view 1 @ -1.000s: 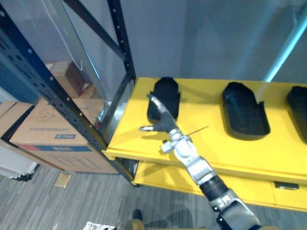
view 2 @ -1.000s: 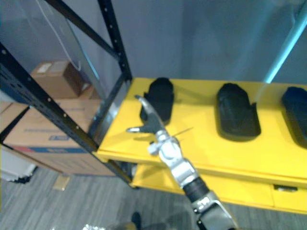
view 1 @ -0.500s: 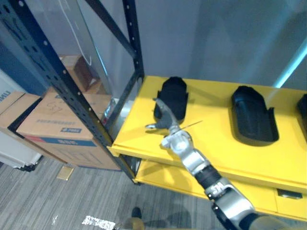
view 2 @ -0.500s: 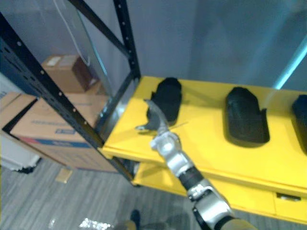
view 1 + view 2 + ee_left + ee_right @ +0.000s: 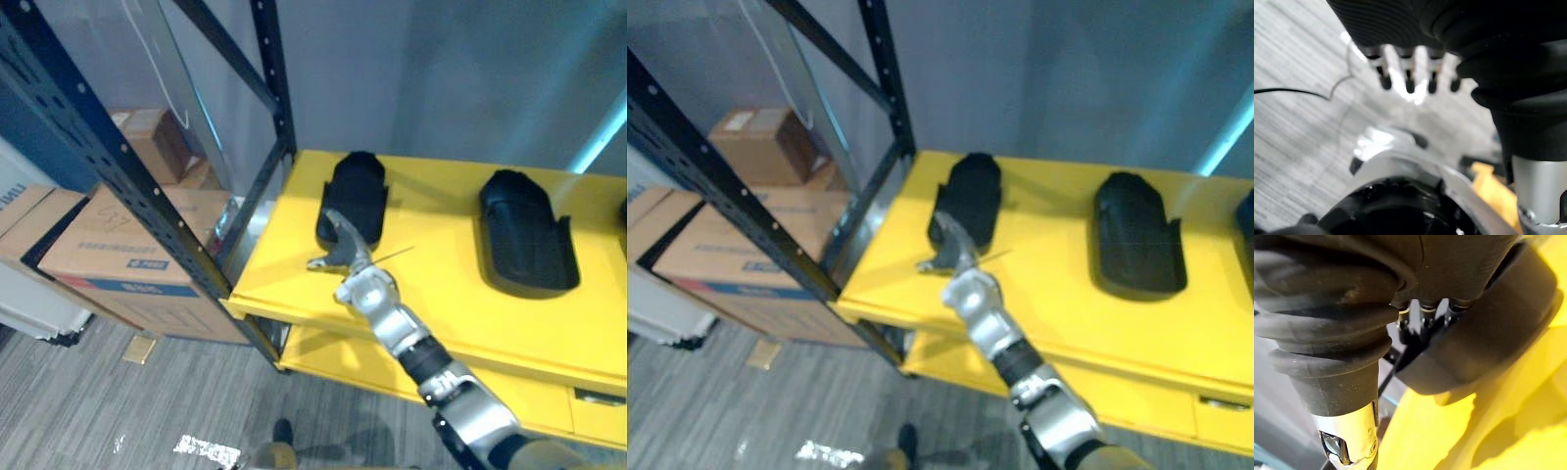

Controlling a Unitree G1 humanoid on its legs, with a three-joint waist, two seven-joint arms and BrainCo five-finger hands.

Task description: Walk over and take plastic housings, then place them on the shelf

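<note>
Here, the robot's right hand [image 5: 345, 253] reaches over the front edge of the yellow shelf [image 5: 441, 284] to the leftmost housing [image 5: 355, 191], a black plastic shell lying flat near the shelf's left end. The hand's fingers [image 5: 336, 227] are stretched out nearly straight, their tips against the near end of the shell, and the thumb sticks out to the left over bare yellow. Nothing is gripped. In the right wrist view the fingertips sit right up against the dark rounded body of the shell.

A second housing [image 5: 522, 230] lies well apart to the right on the same shelf, and a third housing [image 5: 623, 211] is cut off by the right edge of the left eye view. A black upright [image 5: 272, 83] of the rack stands at the shelf's back left corner, just beside the leftmost housing, with a diagonal brace [image 5: 225, 49] running up from it. A second upright [image 5: 118, 181] slants across the foreground on the left. Behind that post are stacked cardboard boxes [image 5: 118, 245] on the grey floor [image 5: 88, 411]. A lower yellow shelf [image 5: 328, 354] shows beneath the arm.

The left hand [image 5: 1408, 73] hangs over the floor, fingers loose and extended, holding nothing.
</note>
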